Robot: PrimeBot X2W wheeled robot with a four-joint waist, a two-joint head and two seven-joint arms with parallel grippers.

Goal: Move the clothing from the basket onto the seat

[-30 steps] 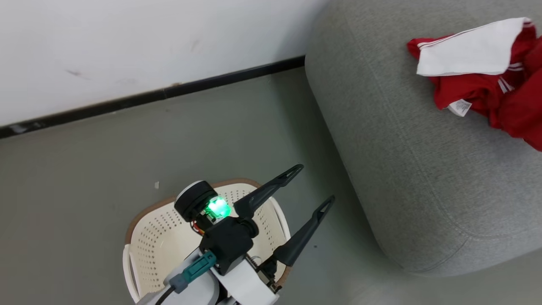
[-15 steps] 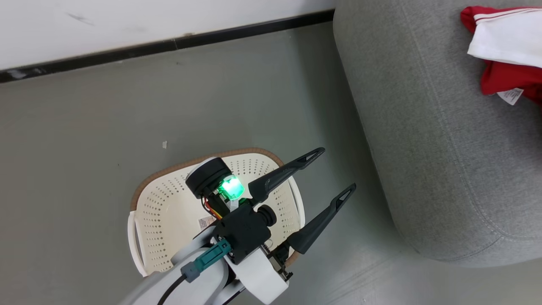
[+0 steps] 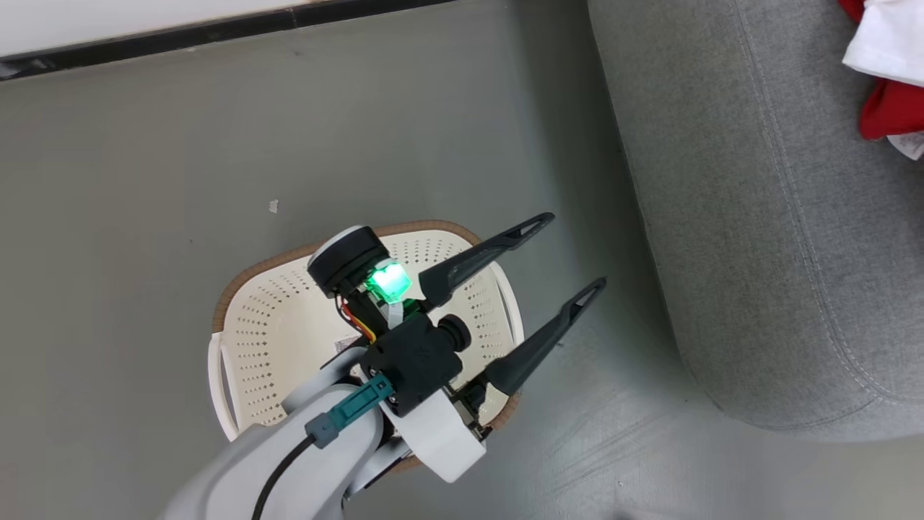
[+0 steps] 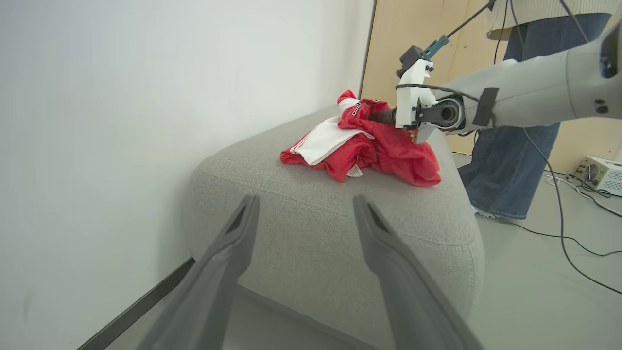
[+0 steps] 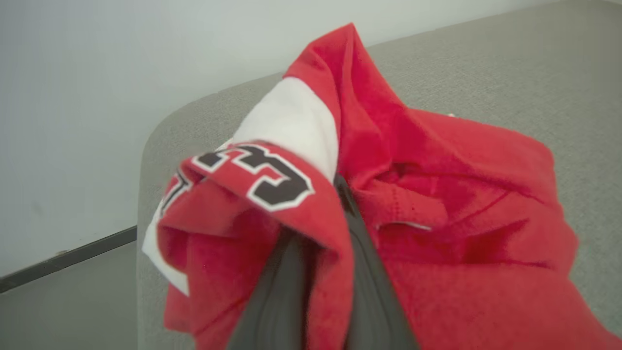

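Pinching hand: right gripper (image 5: 324, 253) is squeezing clothing (image 5: 461, 194) lying on the seat (image 5: 510, 73)
Left gripper (image 3: 574, 250): hanging wide over the basket (image 3: 267, 347), farther off

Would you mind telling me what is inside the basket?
Where visible, the basket has bare perforated walls and floor. The left gripper and its arm cover the middle and the side nearest the robot, so that part is hidden.

The basket (image 3: 267, 339) stands on the floor (image 3: 130, 159), left of the seat (image 3: 758, 217) and apart from it, the wall (image 3: 108, 18) beyond both. The left gripper (image 3: 574, 250) hangs above the basket's right half. The clothing (image 4: 369, 150) lies heaped on the seat's far right part.
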